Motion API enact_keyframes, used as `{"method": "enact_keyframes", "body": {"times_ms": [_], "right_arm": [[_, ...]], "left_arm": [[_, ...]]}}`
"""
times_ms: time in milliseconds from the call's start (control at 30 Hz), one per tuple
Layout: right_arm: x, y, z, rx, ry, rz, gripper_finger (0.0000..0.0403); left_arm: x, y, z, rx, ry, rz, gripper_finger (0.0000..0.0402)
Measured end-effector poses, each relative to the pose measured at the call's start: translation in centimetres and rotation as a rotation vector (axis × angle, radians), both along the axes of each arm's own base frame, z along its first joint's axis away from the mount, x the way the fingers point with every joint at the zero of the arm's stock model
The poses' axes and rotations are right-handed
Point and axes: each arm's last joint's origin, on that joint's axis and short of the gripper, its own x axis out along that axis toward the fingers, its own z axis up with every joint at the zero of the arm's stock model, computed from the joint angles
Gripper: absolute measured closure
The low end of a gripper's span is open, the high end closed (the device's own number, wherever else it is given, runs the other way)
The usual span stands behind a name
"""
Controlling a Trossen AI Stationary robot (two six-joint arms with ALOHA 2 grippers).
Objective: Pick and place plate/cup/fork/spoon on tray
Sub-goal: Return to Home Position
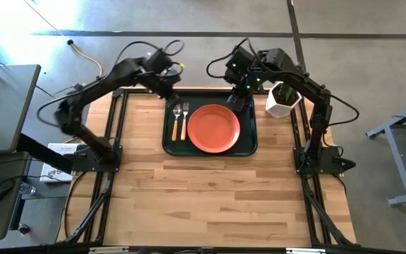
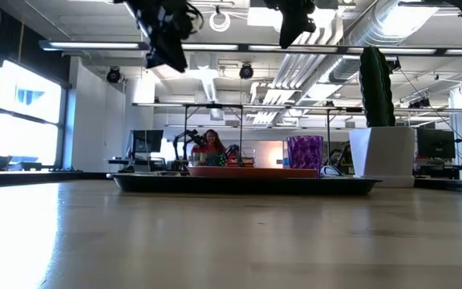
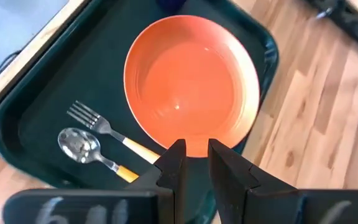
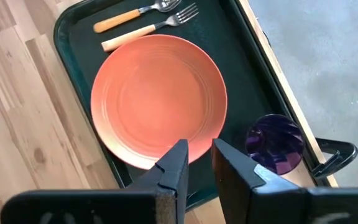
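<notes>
High by the tray (image 1: 167, 144), left jaws and right jaws hang narrowly parted, empty; best lift straight up, clearing the cup (image 4: 275, 144).

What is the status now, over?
Left gripper, right gripper open, empty, above tray, far side. Plate, cup, fork, spoon on tray. White planter beside tray, no obstruction.

Two near-black jointed arms, left arm (image 1: 101, 86) and right arm (image 1: 305, 81): slim links, bulkier joint housings, black cables (image 1: 171, 48) looping by the wrists. Small green lights (image 1: 246, 70) on the right arm's wrist. Left gripper (image 3: 195, 149) and right gripper (image 4: 197, 149) have blocky matte-black fingers (image 3: 173, 168) with angular tips, and faint unreadable pale marks behind them.
</notes>
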Motion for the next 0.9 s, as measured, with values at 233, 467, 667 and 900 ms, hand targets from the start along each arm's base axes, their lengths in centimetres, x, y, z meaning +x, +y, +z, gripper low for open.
{"method": "enact_keyframes", "body": {"times_ms": [233,467,667,900], "right_arm": [[1.1,1.5,0.2,0.025,-0.065,-0.046,0.0339],[3.5,5.2,1.0,0.035,-0.233,-0.047,0.0339],[5.1,8.5,1.9,0.030,-0.380,-0.093,0.0339],[6.2,12.5,2.7,0.050,-0.510,-0.103,0.0339]], "left_arm": [[-4.5,-4.2,2.2,0.030,-0.098,0.031,0.0346],[-8.0,-8.2,2.3,0.166,-0.295,0.013,0.0346],[-10.5,-11.1,0.9,0.169,-0.431,-0.027,0.0346],[-12.6,-13.3,-1.9,0.184,-0.532,-0.099,0.0346]]}}
